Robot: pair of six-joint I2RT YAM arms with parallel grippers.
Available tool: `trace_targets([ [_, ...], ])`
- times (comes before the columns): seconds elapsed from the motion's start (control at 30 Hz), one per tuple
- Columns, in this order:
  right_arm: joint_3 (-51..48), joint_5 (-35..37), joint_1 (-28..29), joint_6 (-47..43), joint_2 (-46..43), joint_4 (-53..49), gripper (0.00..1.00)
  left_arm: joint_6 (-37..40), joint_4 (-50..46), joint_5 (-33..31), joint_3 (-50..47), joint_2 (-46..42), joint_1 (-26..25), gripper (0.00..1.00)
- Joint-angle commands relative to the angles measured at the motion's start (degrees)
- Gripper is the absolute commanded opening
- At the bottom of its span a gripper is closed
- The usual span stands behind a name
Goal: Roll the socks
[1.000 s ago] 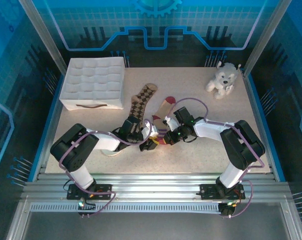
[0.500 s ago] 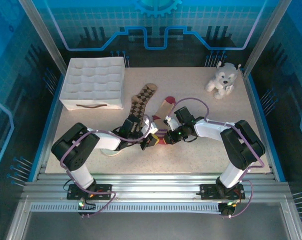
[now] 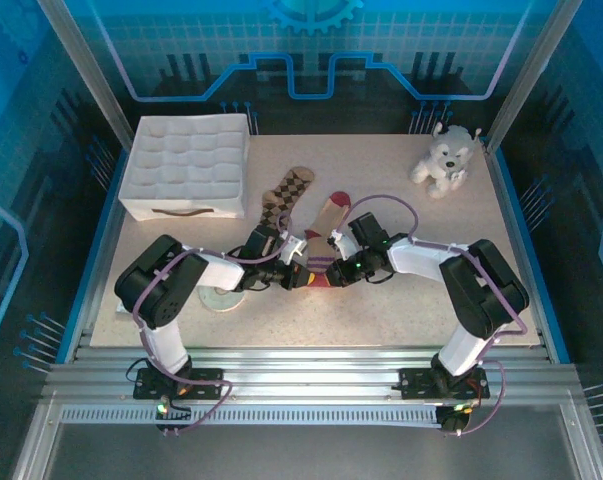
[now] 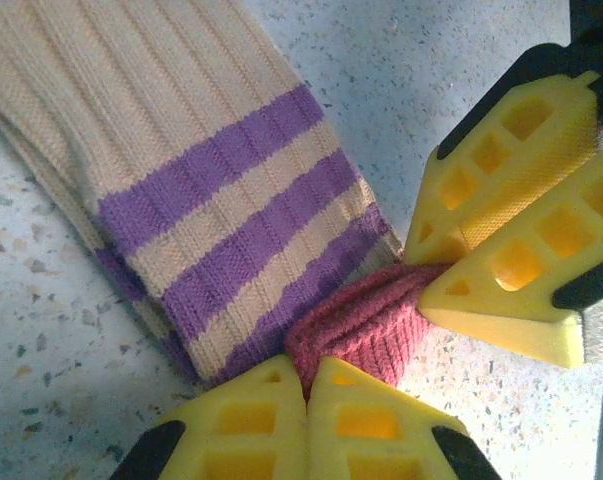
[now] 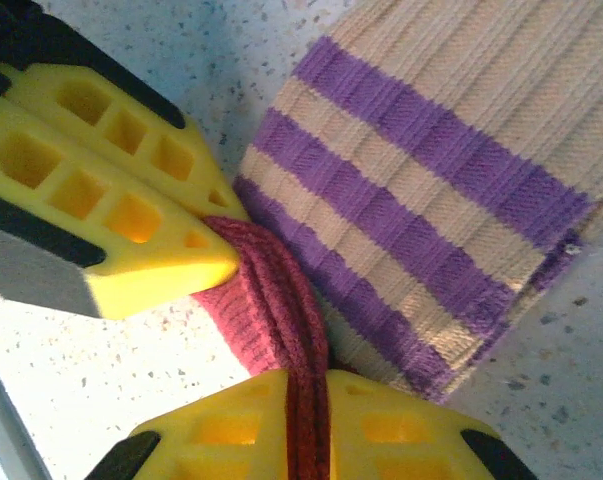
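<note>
The tan sock point(image 3: 328, 212) with purple stripes and a dark red cuff lies mid-table, cuff toward me. The brown argyle sock point(image 3: 287, 190) lies flat to its left, touched by nothing. My left gripper point(image 3: 299, 273) and right gripper point(image 3: 333, 268) meet at the cuff from opposite sides. In the left wrist view my left gripper point(image 4: 306, 362) is shut on the red cuff point(image 4: 361, 325), and the right gripper point(image 4: 418, 272) pinches the same cuff from the right. In the right wrist view my right gripper point(image 5: 306, 378) is shut on the bunched cuff point(image 5: 266, 310), next to the striped band point(image 5: 431, 190).
A white quilted box point(image 3: 189, 165) stands at the back left. A grey-white plush dog point(image 3: 444, 158) sits at the back right corner. A pale round disc point(image 3: 219, 299) lies under my left forearm. Blue walls enclose the table.
My left gripper has turned at the striped sock's cuff and shut on it. The right gripper has stayed at the cuff, barely moving.
</note>
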Motion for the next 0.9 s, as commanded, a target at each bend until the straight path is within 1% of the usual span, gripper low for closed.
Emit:
trace_targets([
  [0.0,3.22,3.96,-0.69,1.01,1.87,-4.23,0.14,-2.07,-3.58,-1.01,-0.35,1.36,0.7,0.0],
  [0.1,5.49,7.2,-0.69,1.63,4.02,-8.11,0.14,-0.93,-3.23,-1.63,-1.24,0.16,0.63,0.01],
  [0.2,8.38,10.81,-0.61,2.32,6.72,-12.94,0.13,1.46,-4.64,-2.67,-1.66,-1.89,0.69,0.08],
  [0.27,9.77,12.74,-0.4,2.34,8.25,-15.51,0.13,3.45,-6.3,-3.67,-1.65,-3.71,0.64,0.17],
  [0.4,11.33,15.79,-0.01,2.17,9.65,-18.8,0.12,8.1,-8.52,-5.04,-2.32,-8.03,0.69,0.26],
  [0.43,11.69,16.23,0.0,2.14,9.93,-19.47,0.12,9.64,-8.52,-5.19,-2.75,-9.56,0.63,0.3],
  [0.5,12.31,16.65,0.16,2.0,10.41,-20.45,0.11,13.51,-8.75,-4.76,-3.6,-12.65,0.63,0.31],
  [0.7,13.29,17.16,0.97,1.47,11.26,-21.59,0.11,29.36,-11.45,-2.65,-4.5,-21.26,0.33,0.3],
  [0.73,13.46,17.18,1.17,1.33,11.33,-21.7,0.11,31.13,-10.49,-2.17,-4.78,-22.34,0.25,0.3],
  [0.8,13.73,16.84,1.48,0.96,11.51,-21.78,0.11,36.72,-9.86,-1.54,-5.05,-24.04,-0.82,0.29],
  [0.83,13.83,16.31,1.48,0.76,11.51,-21.63,0.11,40.31,-9.85,-1.91,-4.95,-24.66,-1.76,0.3],
  [0.87,13.87,15.84,1.56,0.67,11.49,-21.44,0.11,44.37,-11.1,-3.56,-4.46,-25.13,-3.26,0.31],
])
